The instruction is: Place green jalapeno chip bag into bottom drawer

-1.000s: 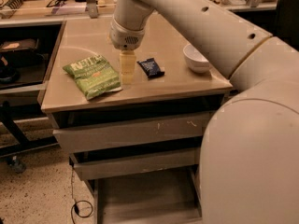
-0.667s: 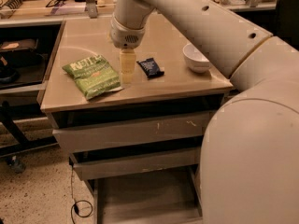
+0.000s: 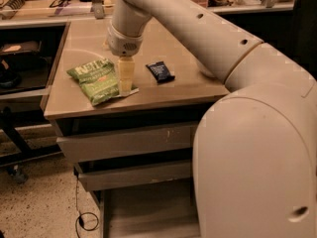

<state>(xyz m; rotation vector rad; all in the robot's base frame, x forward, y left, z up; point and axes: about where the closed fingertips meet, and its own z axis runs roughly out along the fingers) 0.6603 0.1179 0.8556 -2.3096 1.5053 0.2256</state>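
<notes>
A speckled floor [image 3: 34, 207] fills the lower left of the frame, with a thin dark cable [image 3: 84, 221] looped on it beside a grey-beige drawer cabinet. The robot's rounded white body [image 3: 257, 172] takes up the lower right corner, nearest the camera.

At the bottom centre the bottom drawer [image 3: 148, 212] stands pulled out, its flat tray floor showing and nothing visible on it. Above it the middle drawer [image 3: 133, 175] sits slightly out, and the top drawer [image 3: 124, 143] juts out a little beneath the tabletop.

On the tabletop [image 3: 173, 90], left of centre, the green jalapeno chip bag [image 3: 94, 81] lies flat, angled, white lettering up. The gripper [image 3: 125, 89] points down at a slant at the bag's right edge, its pale yellow tip at or touching that edge. Whether it is wide, narrow or holding the bag cannot be told from this angle. Just right of the gripper, apart from the bag, lies a small dark blue packet [image 3: 160, 72].

The white arm [image 3: 198, 29] runs from the body up across the table to the wrist above the gripper.

Along the top of the frame a workbench [image 3: 49, 9] carries dark tools and clutter. At the left edge is a dark shelf [image 3: 20, 58].
</notes>
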